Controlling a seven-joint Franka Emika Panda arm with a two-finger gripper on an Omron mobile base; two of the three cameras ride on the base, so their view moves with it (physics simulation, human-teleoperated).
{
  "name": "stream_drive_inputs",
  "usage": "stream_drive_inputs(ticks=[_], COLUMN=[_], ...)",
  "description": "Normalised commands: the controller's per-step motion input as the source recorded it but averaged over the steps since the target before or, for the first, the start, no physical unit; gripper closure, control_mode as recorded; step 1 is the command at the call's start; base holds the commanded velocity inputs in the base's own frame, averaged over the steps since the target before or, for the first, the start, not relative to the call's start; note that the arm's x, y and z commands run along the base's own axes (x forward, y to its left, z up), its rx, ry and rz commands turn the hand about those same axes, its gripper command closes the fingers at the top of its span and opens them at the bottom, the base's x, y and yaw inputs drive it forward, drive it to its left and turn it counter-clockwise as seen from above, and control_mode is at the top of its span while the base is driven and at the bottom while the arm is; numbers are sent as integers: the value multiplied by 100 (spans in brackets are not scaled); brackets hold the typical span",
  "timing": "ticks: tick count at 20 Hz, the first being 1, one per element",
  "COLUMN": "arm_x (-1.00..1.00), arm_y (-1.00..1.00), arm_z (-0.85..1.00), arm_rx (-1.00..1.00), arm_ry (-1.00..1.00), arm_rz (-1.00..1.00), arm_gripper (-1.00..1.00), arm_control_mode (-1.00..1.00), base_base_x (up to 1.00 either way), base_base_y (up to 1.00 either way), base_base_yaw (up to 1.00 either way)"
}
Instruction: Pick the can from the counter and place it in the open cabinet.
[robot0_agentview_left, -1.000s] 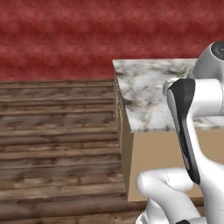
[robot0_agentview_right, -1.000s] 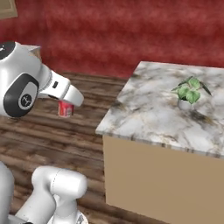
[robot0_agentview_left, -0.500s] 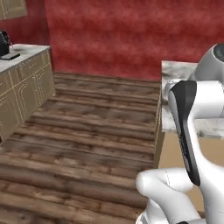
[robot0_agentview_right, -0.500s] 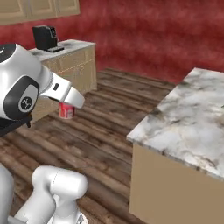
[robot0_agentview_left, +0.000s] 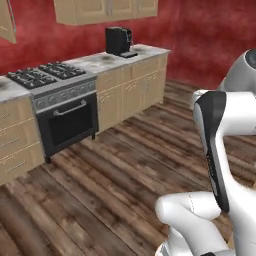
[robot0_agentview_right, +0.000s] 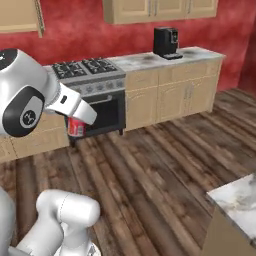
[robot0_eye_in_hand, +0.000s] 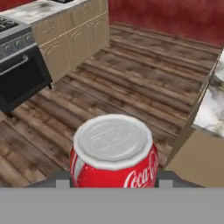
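One red can (robot0_eye_in_hand: 114, 153) held between the jaws, clenched on its sides, above the wood floor (robot0_agentview_right: 165, 165). One stove (robot0_agentview_right: 92, 90), one coffee machine (robot0_agentview_right: 166, 42), one marble surface (robot0_eye_in_hand: 213, 105) corner nearby.

At my ten o'clock a black oven (robot0_agentview_left: 70, 122) sits under a gas stove (robot0_agentview_left: 42, 75); a black coffee machine (robot0_agentview_left: 118, 40) stands at twelve on the far worktop, above wooden floorboards (robot0_agentview_left: 115, 180).
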Motion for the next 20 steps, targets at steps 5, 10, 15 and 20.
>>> stream_drive_inputs(ticks=[5,10,15,20], arm_x=[0,0,0,0], arm_y=[0,0,0,0], arm_z=[0,0,0,0], arm_rx=[0,0,0,0], arm_ry=[0,0,0,0], arm_rz=[0,0,0,0], arm_gripper=[100,100,100,100], arm_control_mode=[100,100,100,100], base_base_x=[0,0,15,92], base_base_y=[-11,-31,0,12], base_base_yaw=[88,72,9,0])
